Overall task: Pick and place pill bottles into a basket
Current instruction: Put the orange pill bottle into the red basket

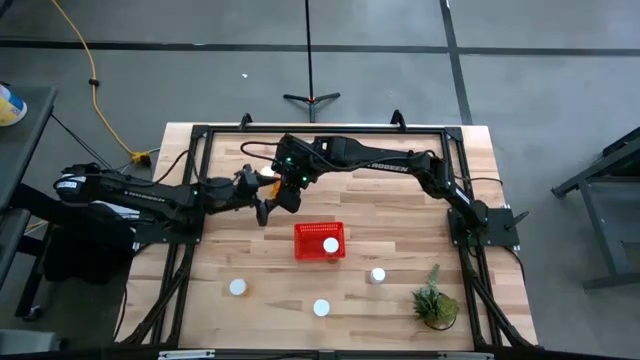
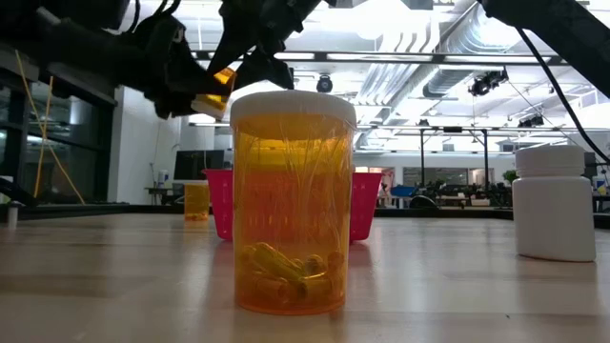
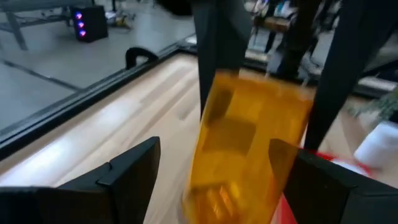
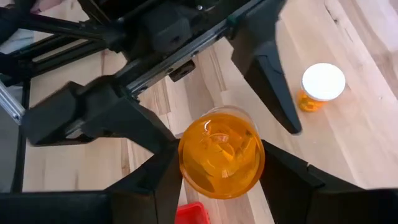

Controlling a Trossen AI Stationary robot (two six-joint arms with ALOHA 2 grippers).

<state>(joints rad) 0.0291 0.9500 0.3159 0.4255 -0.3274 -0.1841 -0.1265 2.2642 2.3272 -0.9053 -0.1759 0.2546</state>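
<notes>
My right gripper [image 4: 219,152] is shut on a translucent orange pill bottle [image 4: 221,158] in the air left of the red mesh basket [image 1: 320,240] and toward the far side. My left gripper [image 3: 214,146] is open. Its fingers [image 3: 134,168] stand level on either side of the same bottle [image 3: 249,143], with a gap showing on at least one side. One white-capped bottle [image 1: 330,244] stands in the basket. Three more bottles stand on the table nearer the front: one at the left [image 1: 237,287], one in the middle [image 1: 321,307] and one at the right [image 1: 376,275]. My right gripper pinches the bottle's round wall [image 4: 186,155] between its two fingers. The fingers [image 3: 211,56] come from above, pointing down, and lie along the bottle's length. The bottle is lifted clear of the table and slightly tilted, with an orange end, no cap showing, toward my wrist.
A small green potted plant [image 1: 435,300] stands at the front right. In the low view a large orange bottle [image 2: 294,200] and a white bottle [image 2: 553,200] stand close to the camera, in front of the basket [image 2: 362,205]. A black frame runs along the table's edges [image 1: 200,130].
</notes>
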